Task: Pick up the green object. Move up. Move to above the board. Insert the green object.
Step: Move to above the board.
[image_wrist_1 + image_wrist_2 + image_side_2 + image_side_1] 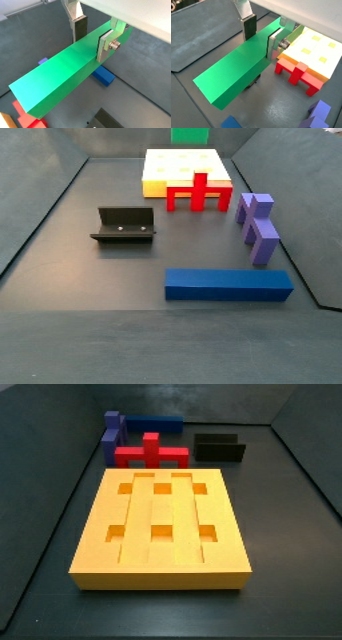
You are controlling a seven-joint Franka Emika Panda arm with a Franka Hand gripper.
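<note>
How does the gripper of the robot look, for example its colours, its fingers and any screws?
In both wrist views the gripper has two flat silver metal fingers with dark rectangular pads. A round silver bolt head is fixed on one finger plate. No cables or markings are visible; the side views do not show the gripper.

Claw (93, 35) above the table (80, 258): bare silver metal plates with matt dark pads, closed on the green object (63, 75), smooth, satin, plastic-looking. Board (163, 524): matt orange-yellow, smooth. Table: dull dark grey, faintly mottled.
</note>
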